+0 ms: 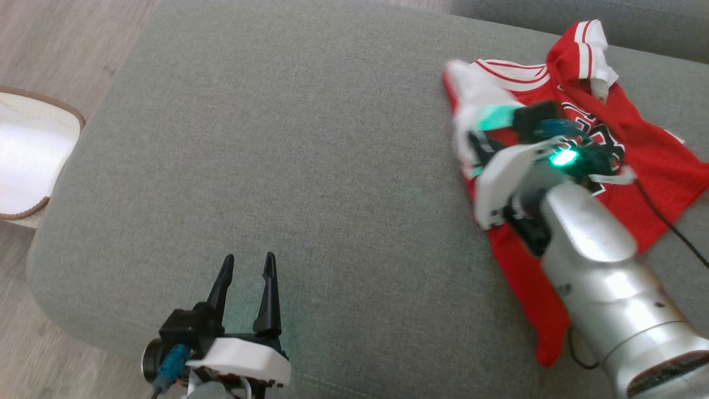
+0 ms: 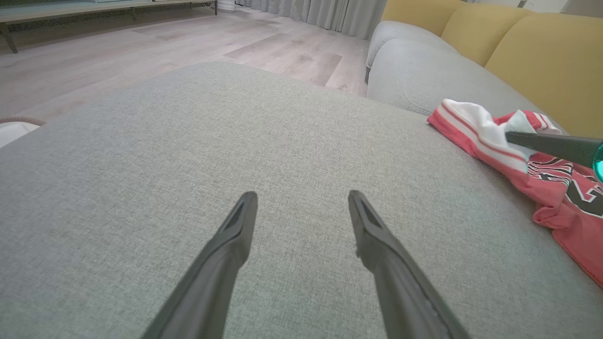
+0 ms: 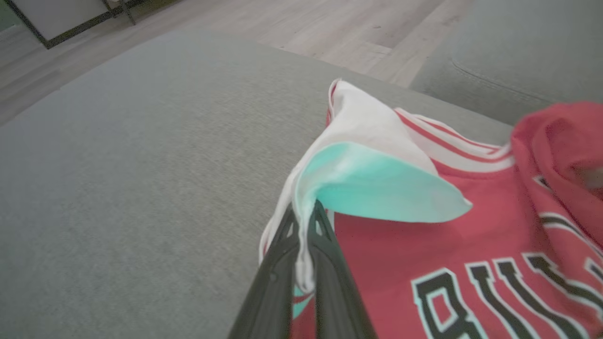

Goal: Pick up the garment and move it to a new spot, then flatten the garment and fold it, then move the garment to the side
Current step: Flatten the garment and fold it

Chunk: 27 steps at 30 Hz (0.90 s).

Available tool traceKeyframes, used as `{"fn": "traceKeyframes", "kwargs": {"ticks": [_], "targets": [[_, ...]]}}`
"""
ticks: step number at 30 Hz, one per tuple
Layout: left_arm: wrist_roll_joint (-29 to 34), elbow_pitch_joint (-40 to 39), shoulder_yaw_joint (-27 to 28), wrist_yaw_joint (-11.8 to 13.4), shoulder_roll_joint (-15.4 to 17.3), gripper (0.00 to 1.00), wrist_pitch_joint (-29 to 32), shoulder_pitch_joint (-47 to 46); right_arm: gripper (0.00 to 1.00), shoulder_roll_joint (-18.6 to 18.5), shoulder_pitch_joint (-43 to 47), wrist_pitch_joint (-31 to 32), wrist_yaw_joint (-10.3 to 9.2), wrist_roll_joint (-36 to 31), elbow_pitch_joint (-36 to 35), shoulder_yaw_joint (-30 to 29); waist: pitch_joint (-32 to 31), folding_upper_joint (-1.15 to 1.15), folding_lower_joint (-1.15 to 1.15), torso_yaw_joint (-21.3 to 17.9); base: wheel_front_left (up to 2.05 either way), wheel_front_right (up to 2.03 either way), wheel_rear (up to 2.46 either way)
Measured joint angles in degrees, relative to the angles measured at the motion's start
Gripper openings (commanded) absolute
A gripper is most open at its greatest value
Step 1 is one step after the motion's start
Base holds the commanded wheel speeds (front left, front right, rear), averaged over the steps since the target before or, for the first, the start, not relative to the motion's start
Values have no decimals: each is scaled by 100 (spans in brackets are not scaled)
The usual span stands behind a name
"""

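A red garment with white striped trim and black lettering lay crumpled on the far right part of a wide grey cushion; its long axis ran from the cushion's far edge down towards the cushion's near right edge. The right tool was closed, clamped on a white-trimmed fold at the side of the garment that faced the cushion's middle; in the right wrist view the pinched cloth stood in a small peak above the tips, tinted green, while the rest of the garment lay on the cushion. The left tool hung near the cushion's front edge, left of the cushion's middle, spread apart and holding nothing; it was well apart from the garment, so the right arm was plainly the nearer one. The bare stretch of the cushion ran from the clamped fold towards the cushion's middle and left side; the free ground was therefore on the tool's side of the garment, not beyond it. The task looked to be at its first step, with the grip made and the garment not yet lifted clear; the coming move would likely call for raising the fold and carrying it towards the cushion's middle, the body of the cloth trailing behind along its long axis; the likely risk was the thin pinch of trim slipping out under the drag.
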Motion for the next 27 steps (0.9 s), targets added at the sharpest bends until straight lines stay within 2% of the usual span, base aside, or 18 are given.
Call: {"fn": "traceKeyframes", "kwargs": {"ticks": [4,5,6,9,13,14,15,16,23,27], "targets": [[0,0,1,0,1,100,0,1,0,89,2,60,0,22,-443,802,-59,0,0,-13,0,0,0],[0,0,0,0,2,100,0,1,0,85,15,237,0,-11,-661,1397,-84,0,0,-20,0,0,0],[0,0,0,0,2,100,0,1,0,76,29,332,0,-11,-762,1707,-96,0,0,-22,0,0,0],[-1,2,0,0,2,100,0,1,0,-11,89,578,0,15,-1112,2614,-129,0,0,-15,0,0,0],[-4,12,0,1,5,100,0,1,0,-202,272,715,0,369,-1653,3401,-174,0,0,-12,0,0,0],[-4,12,0,1,8,100,0,2,7,-260,313,721,0,394,-1769,3557,-184,0,0,-18,0,0,0],[-5,13,1,2,11,100,0,2,49,-320,325,717,0,391,-1862,3706,-194,0,0,-27,0,0,0],[-5,13,1,4,13,100,0,2,100,-372,325,672,0,391,-1950,3835,-207,0,0,-36,0,0,0],[-5,5,9,57,52,100,0,21,100,-457,571,211,0,537,-2538,4021,-316,0,0,-159,0,0,0],[-7,-13,9,67,79,100,7,114,100,-459,827,48,0,582,-2687,3577,-400,0,0,-265,0,0,0]]}}
